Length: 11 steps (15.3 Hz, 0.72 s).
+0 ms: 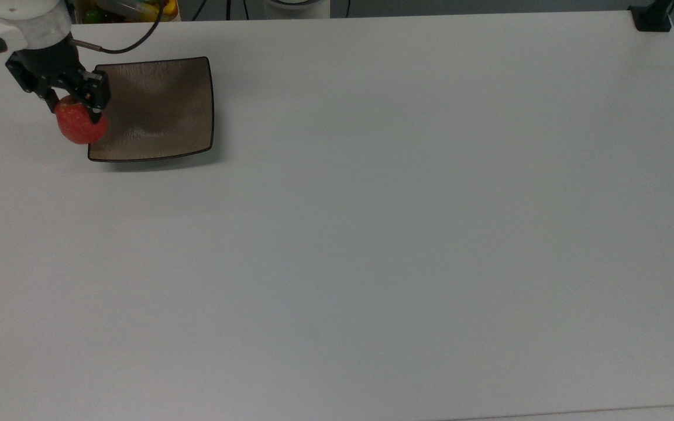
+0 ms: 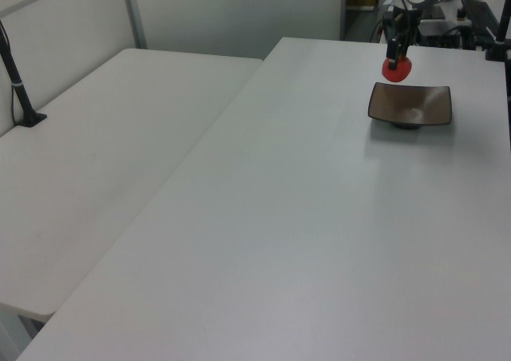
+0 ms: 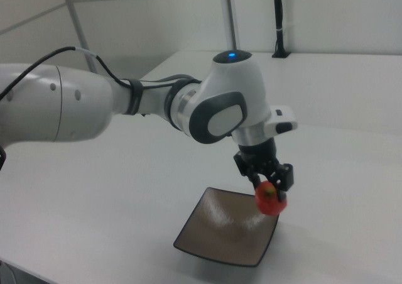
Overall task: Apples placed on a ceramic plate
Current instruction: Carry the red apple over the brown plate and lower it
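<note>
White table (image 1: 407, 234), grey wall behind; gripper (image 1: 74, 102) fingers clamp 1 red apple (image 1: 81, 124), raised; brown plate (image 1: 161, 111) just beside fingers.

The plate (image 1: 161, 111) sits on the tabletop (image 1: 372, 234) at the top view's upper left; the apple (image 1: 79, 124) hangs over its left edge.
</note>
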Each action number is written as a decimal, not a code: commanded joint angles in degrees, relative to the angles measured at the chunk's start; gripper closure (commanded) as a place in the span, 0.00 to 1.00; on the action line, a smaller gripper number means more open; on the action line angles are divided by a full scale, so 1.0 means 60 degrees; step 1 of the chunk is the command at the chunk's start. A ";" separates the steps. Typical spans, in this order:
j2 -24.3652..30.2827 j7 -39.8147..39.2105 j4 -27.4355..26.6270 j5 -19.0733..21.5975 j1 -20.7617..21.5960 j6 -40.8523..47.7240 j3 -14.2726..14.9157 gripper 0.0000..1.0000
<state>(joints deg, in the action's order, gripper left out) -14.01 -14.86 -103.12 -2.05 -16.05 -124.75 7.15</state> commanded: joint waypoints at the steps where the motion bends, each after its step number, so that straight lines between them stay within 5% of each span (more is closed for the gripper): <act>1: 0.0577 0.0324 -0.0463 -0.0068 0.0198 0.0722 -0.0384 0.42; 11: 0.0681 0.0294 -0.1445 -0.0888 0.0609 0.1515 -0.0707 0.43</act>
<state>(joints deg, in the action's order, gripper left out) -10.45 -14.13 -110.09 -5.72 -13.64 -116.29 2.82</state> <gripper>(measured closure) 0.326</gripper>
